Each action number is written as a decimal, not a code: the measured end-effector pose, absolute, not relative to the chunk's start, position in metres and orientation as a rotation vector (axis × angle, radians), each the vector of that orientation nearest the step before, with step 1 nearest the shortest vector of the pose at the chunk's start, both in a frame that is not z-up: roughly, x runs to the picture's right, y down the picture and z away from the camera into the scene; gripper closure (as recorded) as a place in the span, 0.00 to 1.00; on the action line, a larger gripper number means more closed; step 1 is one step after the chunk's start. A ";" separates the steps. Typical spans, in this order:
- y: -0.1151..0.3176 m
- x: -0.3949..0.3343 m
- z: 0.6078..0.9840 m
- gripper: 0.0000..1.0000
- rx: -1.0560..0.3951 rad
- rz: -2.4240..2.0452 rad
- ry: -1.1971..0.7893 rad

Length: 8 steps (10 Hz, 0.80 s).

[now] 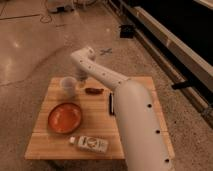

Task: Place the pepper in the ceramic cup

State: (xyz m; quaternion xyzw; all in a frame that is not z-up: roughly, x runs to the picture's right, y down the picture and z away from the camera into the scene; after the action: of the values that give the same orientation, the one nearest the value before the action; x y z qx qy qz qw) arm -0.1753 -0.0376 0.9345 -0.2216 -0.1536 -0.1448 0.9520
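Here the white arm (131, 107) reaches from the lower right across a wooden tabletop (47, 137) toward its far edge; its gripper (81, 76) hangs low over the far part of the tabletop, just right of the ceramic cup (68, 83) and just left of the pepper (93, 90); whether the gripper is wide, narrow or holding anything cannot be told. The pepper lies flat on the tabletop, apart from the cup; a black-and-white object lies nearer, beside the arm; an orange plate (64, 117) sits in front of the cup; a white bottle (90, 144) lies on its side near the front edge.
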 end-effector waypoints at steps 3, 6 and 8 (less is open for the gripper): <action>-0.034 -0.145 0.950 0.20 -0.482 -0.255 -0.252; -0.027 -0.111 0.970 0.20 -0.531 -0.219 -0.182; -0.019 -0.101 0.983 0.20 -0.566 -0.214 -0.149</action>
State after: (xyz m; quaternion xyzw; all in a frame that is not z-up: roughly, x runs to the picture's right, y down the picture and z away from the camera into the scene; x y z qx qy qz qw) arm -0.1010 -0.0190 0.9834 -0.2783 -0.0733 -0.1054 0.9519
